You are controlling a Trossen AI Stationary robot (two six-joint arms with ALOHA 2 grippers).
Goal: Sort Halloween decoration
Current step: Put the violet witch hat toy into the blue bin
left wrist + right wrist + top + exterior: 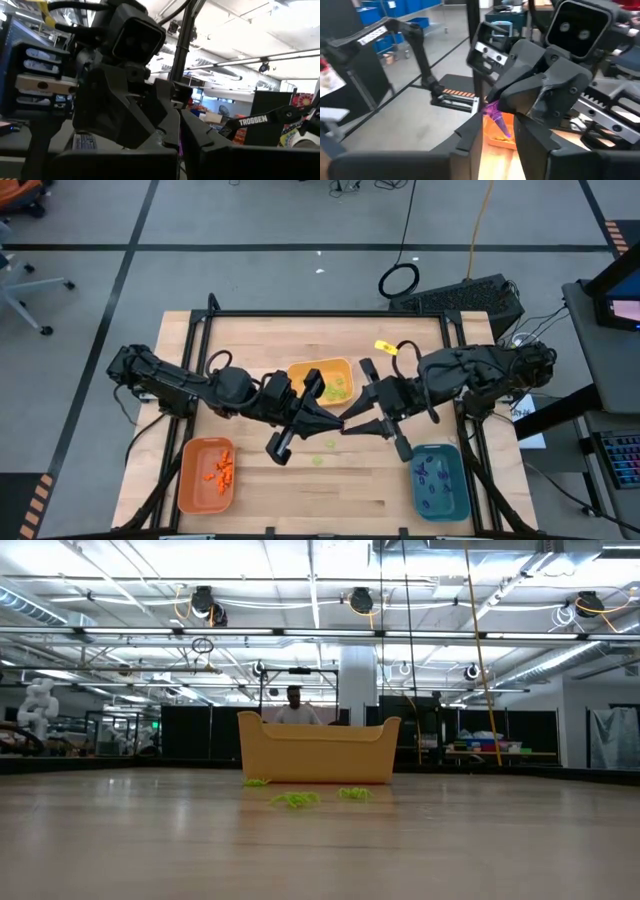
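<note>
Right claw (497,127) is the one working: it hovers above the middle of the tabletop (260,480), nose to nose with my left claw (322,416). Its fingers stand apart on either side of a small purple decoration piece (496,116), with a gap wider than the piece, so I judge it is not yet clamped. The left claw is closed on that purple piece and offers it tip first.

The step in hand looks like a handover. To do it well I should keep the left claw firm and motionless. The right fingers should close squarely on the free end of the piece, not on the left fingertips. Only once that pinch is sure should the left claw let go. The piece is thin and light, so a skewed squeeze could flick it out.

From the right wrist view, the piece lies between my right fingers at their tips, sticking out of the left claw. The teal tray (415,490), at the near right and already holding purple pieces, is its likely home. Light green pieces (295,799) lie loose on the tabletop just near of the yellow tray (320,365).
</note>
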